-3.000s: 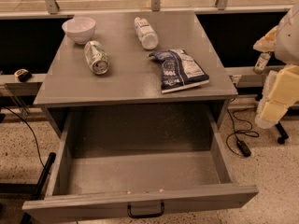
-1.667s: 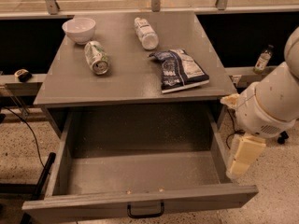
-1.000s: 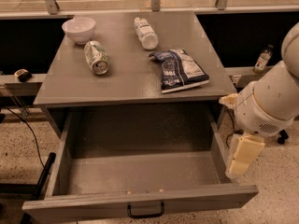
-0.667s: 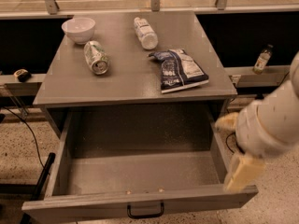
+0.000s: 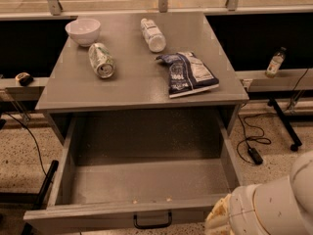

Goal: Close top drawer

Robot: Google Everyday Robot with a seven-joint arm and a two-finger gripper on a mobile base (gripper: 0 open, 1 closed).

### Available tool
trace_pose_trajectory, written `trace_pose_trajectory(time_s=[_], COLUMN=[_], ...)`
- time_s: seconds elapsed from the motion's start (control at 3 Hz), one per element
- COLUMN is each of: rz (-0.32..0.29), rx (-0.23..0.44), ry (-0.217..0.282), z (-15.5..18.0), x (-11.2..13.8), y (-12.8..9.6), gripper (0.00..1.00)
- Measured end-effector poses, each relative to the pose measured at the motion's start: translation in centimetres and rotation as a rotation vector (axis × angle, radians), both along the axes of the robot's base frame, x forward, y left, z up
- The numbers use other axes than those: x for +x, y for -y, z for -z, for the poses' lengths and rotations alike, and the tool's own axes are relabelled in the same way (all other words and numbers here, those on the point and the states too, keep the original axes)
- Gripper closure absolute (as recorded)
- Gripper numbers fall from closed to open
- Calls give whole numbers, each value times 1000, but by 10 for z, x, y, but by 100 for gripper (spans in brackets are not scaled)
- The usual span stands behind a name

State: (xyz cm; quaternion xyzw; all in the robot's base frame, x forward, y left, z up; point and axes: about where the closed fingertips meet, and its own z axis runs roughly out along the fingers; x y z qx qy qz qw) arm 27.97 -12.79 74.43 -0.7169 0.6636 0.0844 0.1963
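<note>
The top drawer [image 5: 146,180] is pulled wide open under the grey table and looks empty inside. Its flat grey front panel [image 5: 98,219] runs along the bottom of the camera view, with the small black bar handle [image 5: 152,221] at its centre. My white arm [image 5: 274,207] fills the bottom right corner, just beyond the drawer's front right corner. The gripper itself is partly in view at the bottom of the frame.
On the grey tabletop [image 5: 137,84] lie a white bowl [image 5: 82,31], a tipped can [image 5: 101,60], a lying white bottle [image 5: 153,34] and a dark blue chip bag [image 5: 187,73]. A small bottle [image 5: 275,62] stands on the right ledge. Cables [image 5: 252,143] lie on the floor at right.
My arm has moved down and toward the bottom right corner, from beside the drawer's right wall to past its front right corner. The drawer stays open.
</note>
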Motion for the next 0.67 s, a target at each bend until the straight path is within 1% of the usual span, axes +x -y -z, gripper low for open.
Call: trace_pose_trajectory(time_s=[0.33,0.67], rz=[-6,22], rx=[-6,-8], ry=[-3,16], z=[0,17], x=[0,0], y=[1,1], gripper=[95,100])
